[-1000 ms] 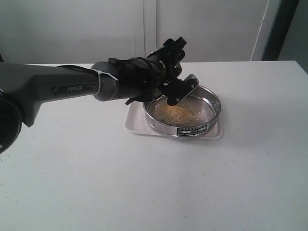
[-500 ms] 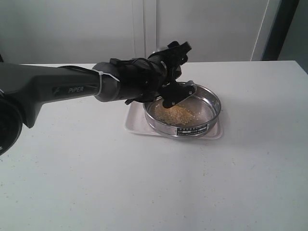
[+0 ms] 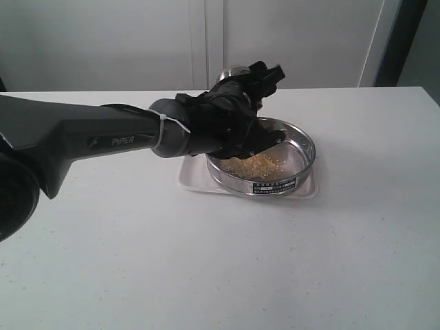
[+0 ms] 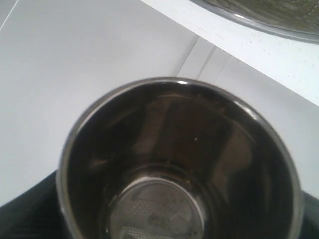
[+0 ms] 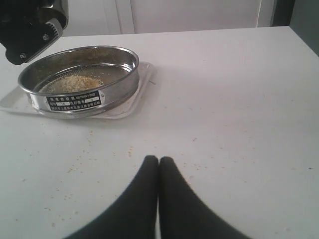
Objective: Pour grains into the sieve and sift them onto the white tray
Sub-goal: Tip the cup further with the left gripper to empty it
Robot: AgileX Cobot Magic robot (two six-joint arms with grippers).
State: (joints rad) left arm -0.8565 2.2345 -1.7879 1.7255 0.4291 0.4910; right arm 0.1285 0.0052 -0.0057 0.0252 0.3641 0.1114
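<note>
My left claw (image 3: 258, 103) grips the steel cup (image 4: 179, 164), tipped mouth-down; inside I see bare metal, so I judge it emptied. The sieve (image 3: 275, 185) lies just below and ahead of this claw, sitting on the white tray (image 3: 192, 180), with the grains (image 3: 256, 163) heaped on its mesh. My right claw (image 5: 158, 164) is clenched on nothing, well apart from the sieve, so my left arm is nearer but busy. The sieve is round, with no long axis. My left fingers are in front of the cup, and I cannot tell whether any grains have reached the tray.
</note>
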